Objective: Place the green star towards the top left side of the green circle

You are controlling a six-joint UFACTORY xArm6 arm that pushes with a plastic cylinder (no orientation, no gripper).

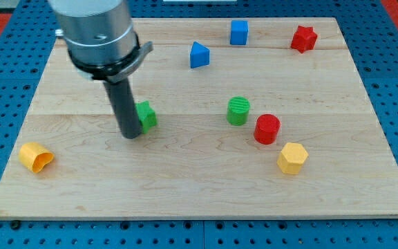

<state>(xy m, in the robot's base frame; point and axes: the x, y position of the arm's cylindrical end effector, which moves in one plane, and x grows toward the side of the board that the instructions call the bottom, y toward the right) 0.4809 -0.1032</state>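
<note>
The green star [146,115] lies on the wooden board [185,180], left of centre, partly hidden by my rod. My tip [130,135] touches the star's lower left side. The green circle [238,111] stands to the right of the star, roughly level with it and well apart from it.
A red cylinder [267,129] sits just right of and below the green circle, with a yellow hexagon [292,158] below it. A blue triangle [199,54], a blue cube [238,32] and a red star [303,39] are near the view's top. A yellow block [34,157] lies at lower left.
</note>
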